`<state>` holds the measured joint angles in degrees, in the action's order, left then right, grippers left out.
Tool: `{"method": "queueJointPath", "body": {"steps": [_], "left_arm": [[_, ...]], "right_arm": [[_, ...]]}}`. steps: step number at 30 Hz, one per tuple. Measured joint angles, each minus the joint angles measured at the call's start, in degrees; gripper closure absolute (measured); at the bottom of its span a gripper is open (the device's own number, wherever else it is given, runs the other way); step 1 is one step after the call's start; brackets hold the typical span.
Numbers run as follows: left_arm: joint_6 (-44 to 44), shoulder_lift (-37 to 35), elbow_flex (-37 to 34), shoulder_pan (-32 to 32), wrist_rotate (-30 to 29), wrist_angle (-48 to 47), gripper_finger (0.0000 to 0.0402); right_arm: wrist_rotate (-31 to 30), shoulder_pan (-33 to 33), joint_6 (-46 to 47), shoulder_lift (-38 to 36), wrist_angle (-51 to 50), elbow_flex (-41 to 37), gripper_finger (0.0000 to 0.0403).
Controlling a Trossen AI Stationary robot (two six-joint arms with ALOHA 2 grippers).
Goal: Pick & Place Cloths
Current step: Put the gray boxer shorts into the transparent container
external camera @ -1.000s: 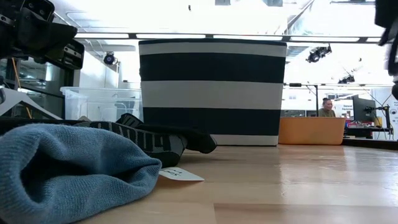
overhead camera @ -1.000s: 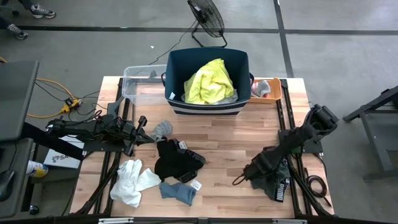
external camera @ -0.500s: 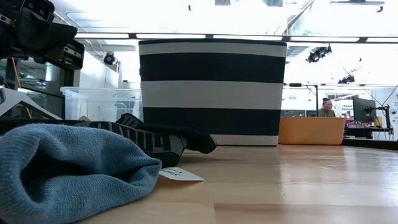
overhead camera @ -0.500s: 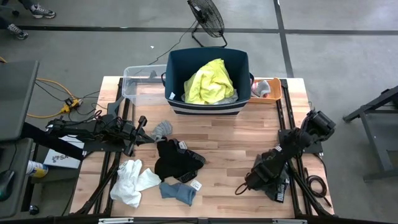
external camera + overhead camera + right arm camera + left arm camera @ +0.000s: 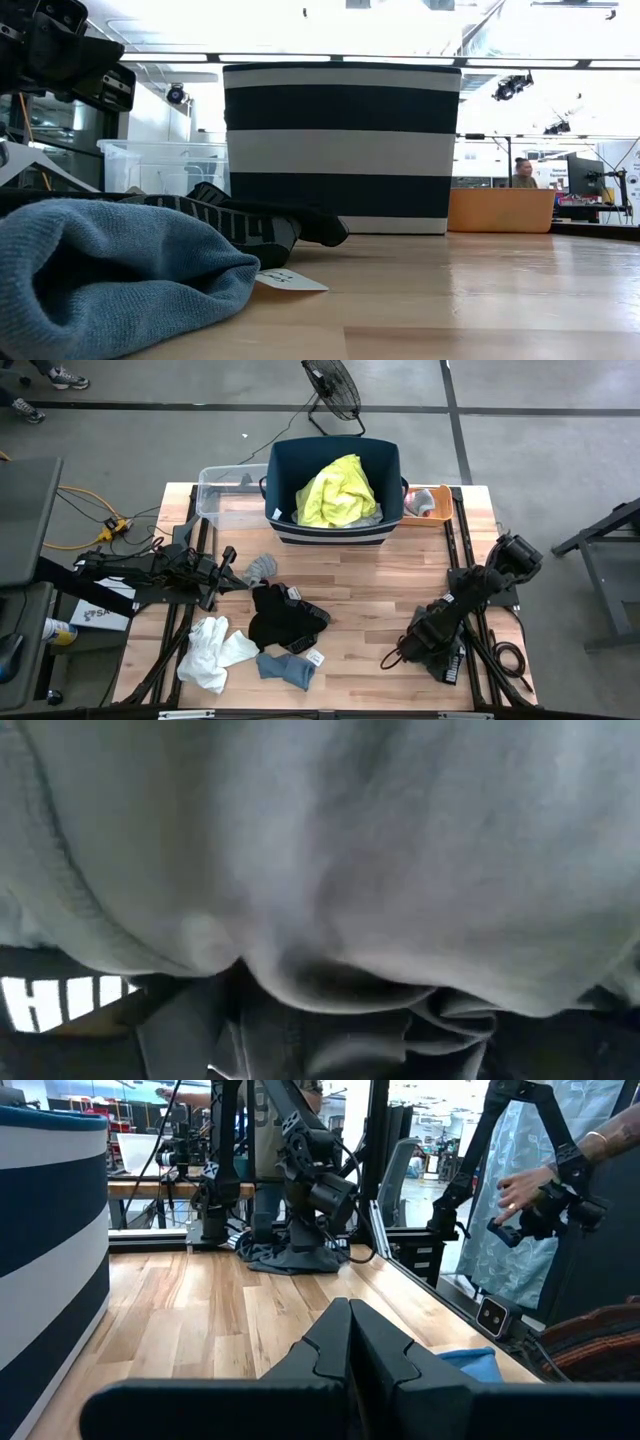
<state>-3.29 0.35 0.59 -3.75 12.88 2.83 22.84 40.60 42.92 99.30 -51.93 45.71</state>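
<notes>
Shorts [image 5: 290,1260] lie in a dark grey heap at the desk [image 5: 370,580] edge, well in front of the tub [image 5: 330,532] and to its right. The right gripper [image 5: 442,641] has sunk a little farther from the tub over the last second, then eased back a touch. Grey cloth fills its wrist view, so we judge it is pressed into the heap; whether it has hold we cannot tell. A yellow shirt [image 5: 338,492] is already in the tub. Black [image 5: 280,618], white [image 5: 215,650], blue [image 5: 288,668] and grey [image 5: 262,568] socks wait in front of the tub, to its left. There the left gripper [image 5: 226,560] hovers, fingers [image 5: 335,1345] pressed together on nothing.
</notes>
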Motion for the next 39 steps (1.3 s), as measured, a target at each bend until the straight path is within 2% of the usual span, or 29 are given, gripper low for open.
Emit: {"method": "queueJointPath", "body": {"steps": [3,9,13,20,29,39], "left_arm": [[0.0,0.01,-0.01,-0.02,0.0,0.0,0.04],[-0.01,0.0,0.0,-0.01,0.01,0.0,0.04],[0.0,0.0,0.0,-0.01,0.01,0.0,0.04],[-0.02,0.01,0.01,-0.02,0.01,0.0,0.04],[-0.02,0.01,-0.01,-0.02,0.01,0.0,0.04],[-0.02,-0.01,-0.01,-0.02,0.0,-0.02,0.04]], "right_arm": [[0.75,0.04,1.98,-0.17,1.98,-0.97,0.0014],[-0.04,-0.02,0.11,-0.12,1.45,-1.05,0.0034],[-2.33,0.06,-0.43,-0.11,1.09,-1.05,0.0047],[-4.34,0.13,-3.71,-0.11,0.29,-1.16,0.0096],[-6.05,0.11,-8.21,-0.04,-0.96,-1.33,0.0207],[-6.49,-3.88,-9.4,0.12,-2.51,-1.61,0.0379]]}}
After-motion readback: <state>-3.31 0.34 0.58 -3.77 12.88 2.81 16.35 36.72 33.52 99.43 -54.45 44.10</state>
